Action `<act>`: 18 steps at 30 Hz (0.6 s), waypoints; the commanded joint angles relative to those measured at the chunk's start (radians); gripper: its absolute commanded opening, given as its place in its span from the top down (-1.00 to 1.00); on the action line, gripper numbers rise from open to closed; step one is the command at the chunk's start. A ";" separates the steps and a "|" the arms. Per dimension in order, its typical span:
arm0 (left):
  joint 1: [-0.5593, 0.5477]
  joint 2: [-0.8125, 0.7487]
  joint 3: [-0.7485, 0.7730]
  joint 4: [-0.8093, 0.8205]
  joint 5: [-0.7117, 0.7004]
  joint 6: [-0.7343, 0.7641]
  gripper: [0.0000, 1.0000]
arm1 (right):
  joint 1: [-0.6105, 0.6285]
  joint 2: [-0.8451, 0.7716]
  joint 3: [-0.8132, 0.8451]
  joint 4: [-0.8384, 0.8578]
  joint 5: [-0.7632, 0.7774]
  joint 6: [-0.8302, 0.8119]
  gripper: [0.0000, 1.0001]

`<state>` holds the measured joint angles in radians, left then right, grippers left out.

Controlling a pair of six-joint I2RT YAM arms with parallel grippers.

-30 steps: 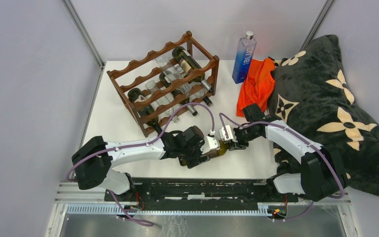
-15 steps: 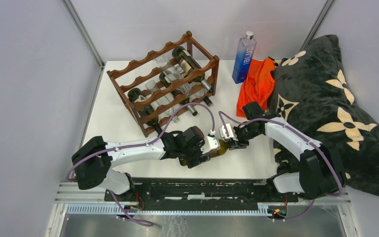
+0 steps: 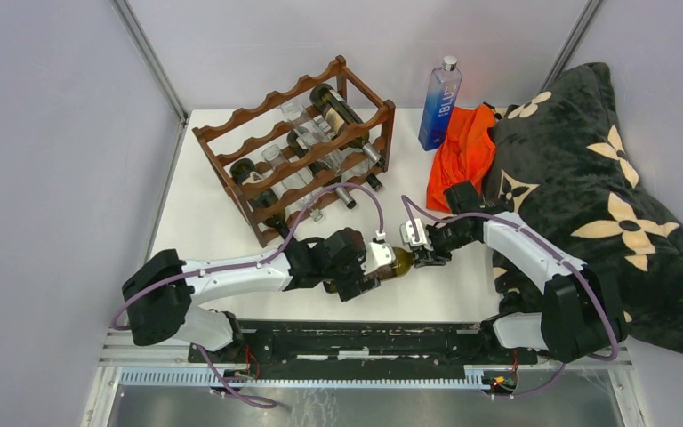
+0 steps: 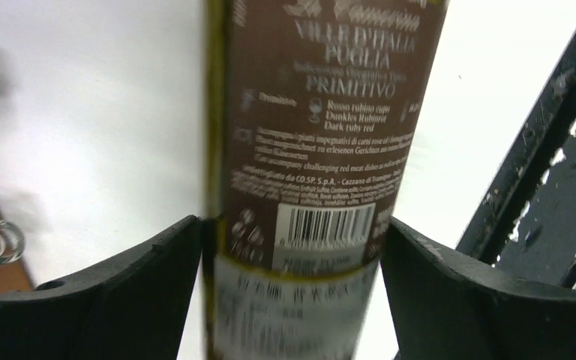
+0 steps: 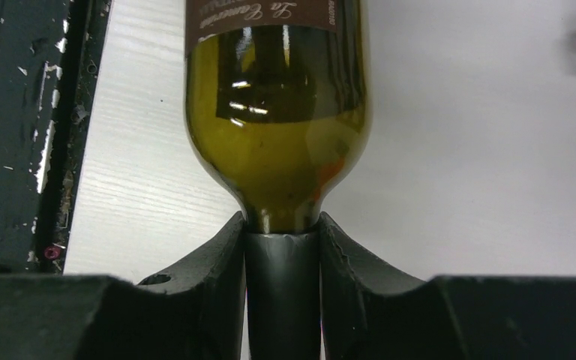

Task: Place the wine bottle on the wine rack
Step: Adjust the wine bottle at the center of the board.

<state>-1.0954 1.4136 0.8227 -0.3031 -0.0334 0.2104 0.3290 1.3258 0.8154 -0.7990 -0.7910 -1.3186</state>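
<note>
The wine bottle (image 3: 397, 263), olive-green glass with a brown label, lies level near the table's front edge, between both arms. My left gripper (image 3: 365, 267) is opening around its labelled body; in the left wrist view the bottle (image 4: 307, 150) fills the gap between my black fingers (image 4: 150, 285). My right gripper (image 3: 421, 252) is shut on the dark capsule of the neck, with the bottle's shoulder (image 5: 277, 135) just ahead of my fingers (image 5: 217, 277). The reddish-brown wine rack (image 3: 389, 129) stands at the back left, apart from both grippers.
The rack holds several bottles, dark and clear. A tall blue water bottle (image 3: 439, 102) stands right of it, beside an orange cloth (image 3: 462, 156) and a black flowered blanket (image 3: 587, 178). The black base rail (image 3: 365, 342) runs along the near edge.
Both grippers and the bottle have barely moved. The right grip is unchanged; the left gripper has opened further.
</note>
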 commanded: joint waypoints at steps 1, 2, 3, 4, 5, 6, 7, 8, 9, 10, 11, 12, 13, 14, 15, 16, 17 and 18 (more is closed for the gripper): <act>0.002 -0.074 0.001 0.088 -0.076 -0.045 -0.93 | -0.028 -0.036 0.024 -0.033 -0.126 0.015 1.00; 0.002 -0.075 0.001 0.088 -0.075 -0.046 -0.99 | -0.032 -0.036 0.025 -0.037 -0.129 0.012 1.00; 0.000 -0.075 0.002 0.087 -0.076 -0.047 -0.99 | -0.033 -0.036 0.025 -0.038 -0.131 0.010 1.00; 0.000 -0.075 0.001 0.087 -0.073 -0.047 -1.00 | -0.035 -0.034 0.025 -0.039 -0.132 0.009 1.00; 0.000 -0.075 0.002 0.085 -0.074 -0.048 -1.00 | -0.037 -0.035 0.025 -0.040 -0.132 0.007 1.00; -0.001 -0.076 0.003 0.084 -0.073 -0.049 -1.00 | -0.039 -0.037 0.024 -0.041 -0.134 0.006 1.00; 0.000 -0.077 0.004 0.081 -0.073 -0.051 -1.00 | -0.040 -0.037 0.024 -0.042 -0.135 0.003 1.00; 0.000 -0.081 0.006 0.079 -0.072 -0.053 -1.00 | -0.043 -0.036 0.023 -0.043 -0.136 0.002 1.00; 0.001 -0.088 0.007 0.077 -0.070 -0.055 -1.00 | -0.043 -0.036 0.022 -0.044 -0.136 0.000 1.00; 0.000 -0.096 0.009 0.077 -0.068 -0.059 -1.00 | -0.045 -0.033 0.023 -0.046 -0.136 -0.001 1.00; 0.000 -0.106 0.010 0.075 -0.067 -0.062 -1.00 | -0.046 -0.033 0.022 -0.048 -0.136 -0.003 1.00; 0.001 -0.119 0.012 0.074 -0.069 -0.067 -1.00 | -0.048 -0.033 0.023 -0.050 -0.137 -0.006 1.00; 0.000 -0.130 0.014 0.070 -0.070 -0.071 -1.00 | -0.047 -0.033 0.023 -0.051 -0.138 -0.008 1.00; 0.000 -0.148 0.015 0.066 -0.069 -0.072 -1.00 | -0.047 -0.032 0.024 -0.051 -0.139 -0.008 1.00; 0.000 -0.160 0.016 0.066 -0.071 -0.077 -1.00 | -0.048 -0.033 0.024 -0.054 -0.141 -0.010 1.00; 0.001 -0.172 0.020 0.061 -0.071 -0.081 -1.00 | -0.049 -0.033 0.024 -0.053 -0.142 -0.011 1.00; 0.001 -0.183 0.022 0.054 -0.071 -0.085 -1.00 | -0.050 -0.033 0.024 -0.055 -0.144 -0.011 1.00; 0.000 -0.193 0.025 0.049 -0.071 -0.091 -1.00 | -0.050 -0.033 0.024 -0.055 -0.146 -0.011 1.00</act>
<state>-1.0950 1.2888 0.8188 -0.2687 -0.0856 0.1677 0.2848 1.3228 0.8150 -0.8551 -0.8085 -1.3117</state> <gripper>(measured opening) 0.994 0.394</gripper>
